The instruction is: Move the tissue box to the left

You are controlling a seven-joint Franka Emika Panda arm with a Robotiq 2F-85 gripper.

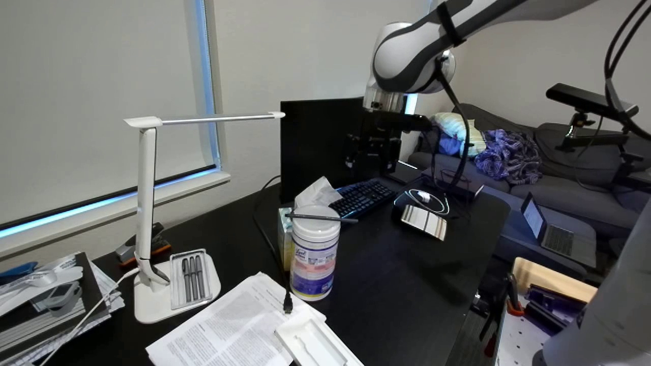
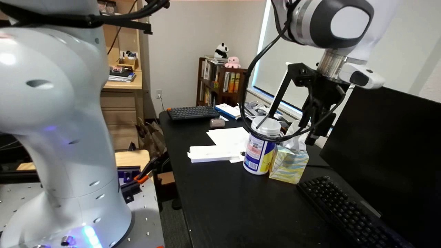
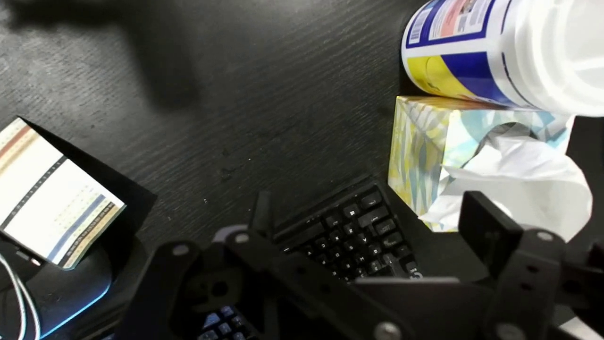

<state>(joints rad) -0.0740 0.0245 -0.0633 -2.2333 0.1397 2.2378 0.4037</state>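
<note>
The tissue box is a small cube with yellow-green and blue patterned sides and a white tissue poking from its top. It stands on the black desk beside the canister. In an exterior view, the canister hides most of the box. In the wrist view the box is at the right. My gripper is open, with nothing between its fingers. Its right finger overlaps the tissue in the wrist view; whether they touch cannot be told. The gripper is raised above the desk in both exterior views.
The white-and-blue canister stands close against the box, with a dark pen across its lid. A keyboard and monitor are near the box. A white lamp, papers and a striped card are also on the desk.
</note>
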